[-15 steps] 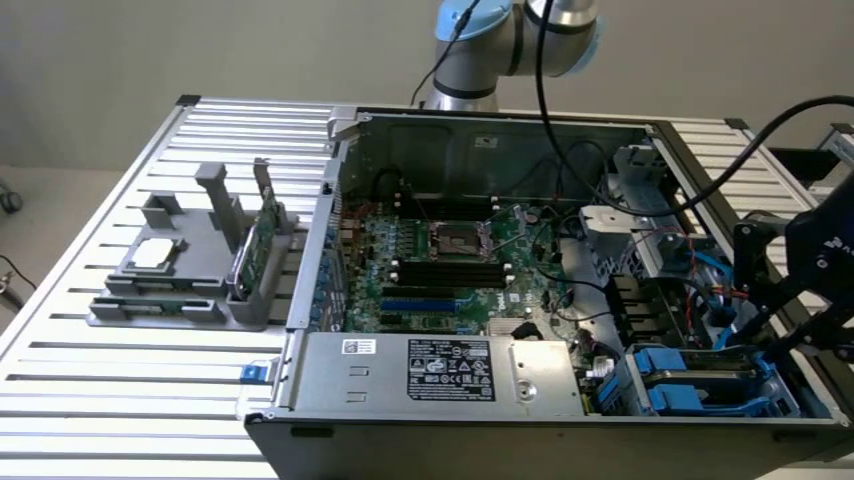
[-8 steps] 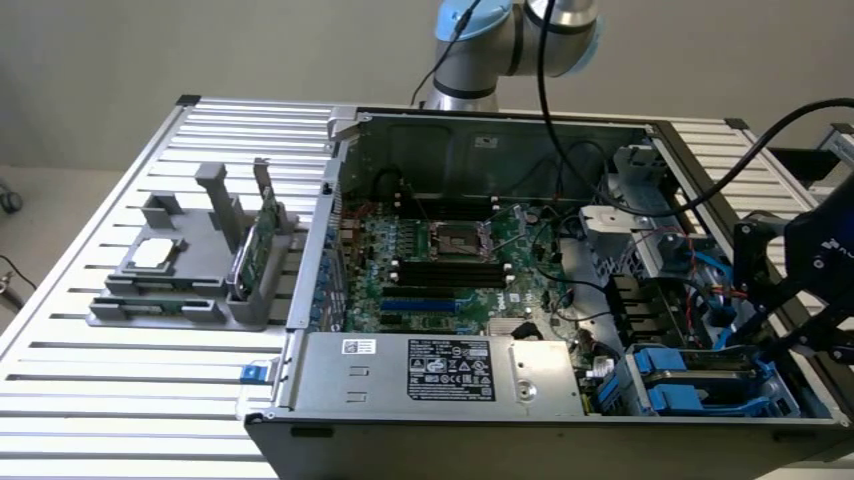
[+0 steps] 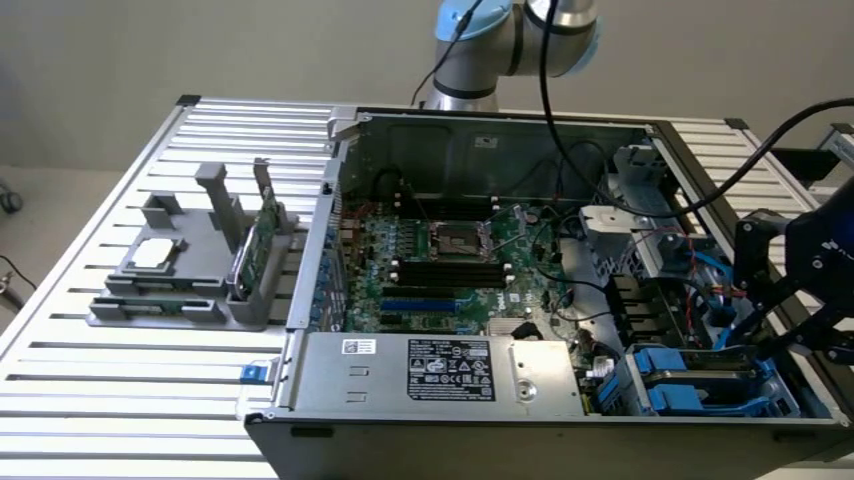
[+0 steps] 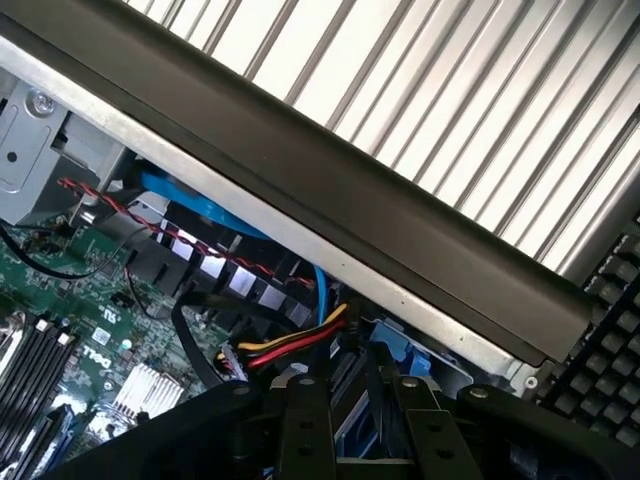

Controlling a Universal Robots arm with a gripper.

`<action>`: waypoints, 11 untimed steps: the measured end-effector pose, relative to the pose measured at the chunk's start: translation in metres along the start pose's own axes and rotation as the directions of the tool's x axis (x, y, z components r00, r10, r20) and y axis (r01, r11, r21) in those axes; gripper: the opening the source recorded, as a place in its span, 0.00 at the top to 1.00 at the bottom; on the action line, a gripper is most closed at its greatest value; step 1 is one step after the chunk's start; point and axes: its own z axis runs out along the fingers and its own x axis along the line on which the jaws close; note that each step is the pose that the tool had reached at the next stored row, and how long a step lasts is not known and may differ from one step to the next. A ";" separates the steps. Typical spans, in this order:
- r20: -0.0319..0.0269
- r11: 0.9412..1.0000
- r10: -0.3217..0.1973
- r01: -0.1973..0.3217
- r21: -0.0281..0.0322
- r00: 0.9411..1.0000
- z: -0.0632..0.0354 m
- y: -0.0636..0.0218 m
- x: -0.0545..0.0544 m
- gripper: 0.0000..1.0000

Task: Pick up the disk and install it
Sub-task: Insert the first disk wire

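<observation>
Readable writing: "DELL" is showing in white on the green motherboard [image 4: 72,352] in the wrist view. The power supply box [image 3: 441,372] at the front of the open computer case [image 3: 534,440] is carrying a black label and a small white sticker, print too small to read.

The disk [image 3: 703,372], blue-framed, is standing on edge in the drive bay at the case's front corner on the exterior view's right. The gripper [image 4: 358,405] is hanging over that corner, near the disk. The claw is partly shut; I cannot tell whether it is clamped on anything.

Clutter around the bay: a red, yellow and black wire bundle [image 4: 290,345] is crossing close to the gripper, a blue cable [image 4: 320,290] is running down beside it, and the dark case wall [image 4: 330,190] is standing along that side. A black grid of squares [image 4: 612,330] is sitting beyond the wall.

On the exterior view's left, a grey stand [image 3: 187,275] on the slatted table [image 3: 80,340] is holding a green card [image 3: 263,240] upright and a square silver chip [image 3: 155,254] lying flat, well apart from the case.
</observation>
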 end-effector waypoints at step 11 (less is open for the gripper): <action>-0.014 0.998 0.060 -0.060 -0.010 0.998 0.0010 -0.0010 -0.001 0.71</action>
